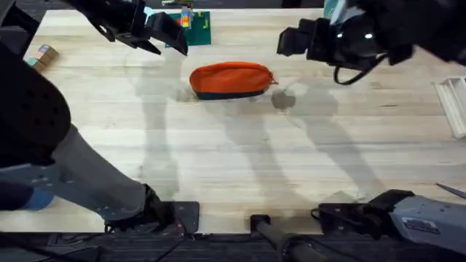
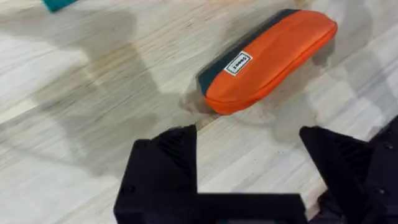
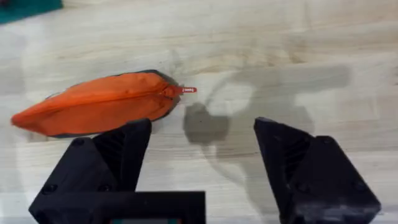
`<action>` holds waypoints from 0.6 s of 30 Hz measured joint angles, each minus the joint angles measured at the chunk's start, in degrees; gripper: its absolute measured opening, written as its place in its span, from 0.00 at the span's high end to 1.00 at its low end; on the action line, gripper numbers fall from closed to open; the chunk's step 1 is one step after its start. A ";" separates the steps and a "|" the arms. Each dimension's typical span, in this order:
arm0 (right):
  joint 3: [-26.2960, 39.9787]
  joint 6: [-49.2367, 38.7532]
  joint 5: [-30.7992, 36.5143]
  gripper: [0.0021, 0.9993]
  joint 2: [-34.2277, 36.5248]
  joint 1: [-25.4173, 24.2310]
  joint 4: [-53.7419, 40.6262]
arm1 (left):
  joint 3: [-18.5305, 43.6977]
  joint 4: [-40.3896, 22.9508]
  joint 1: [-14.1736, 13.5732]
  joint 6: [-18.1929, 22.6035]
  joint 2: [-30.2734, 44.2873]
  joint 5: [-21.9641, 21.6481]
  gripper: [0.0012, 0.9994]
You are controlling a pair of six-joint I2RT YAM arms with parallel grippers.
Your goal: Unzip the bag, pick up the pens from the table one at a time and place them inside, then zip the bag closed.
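Light plank table (image 1: 240, 160) under orange bag (image 1: 231, 79), green item (image 1: 191, 28), perhaps wooden blocks (image 1: 42, 56)

**Bright, even light with soft overlapping shadows**

The pale surface (image 1: 240, 153) is brightly lit from above. Soft, doubled grey shadows of the arms spread across it toward 6 o'clock of the bag (image 1: 231, 78). In the overhead view the raised arms at 11 and 1 o'clock look dark and blurred. Close black fingers (image 3: 118, 155) are slightly soft.
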 joint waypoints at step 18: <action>0.00 -5.67 0.00 0.00 -10.54 0.00 -6.57 | 0.04 -0.51 -7.21 -12.51 -24.13 -15.56 0.00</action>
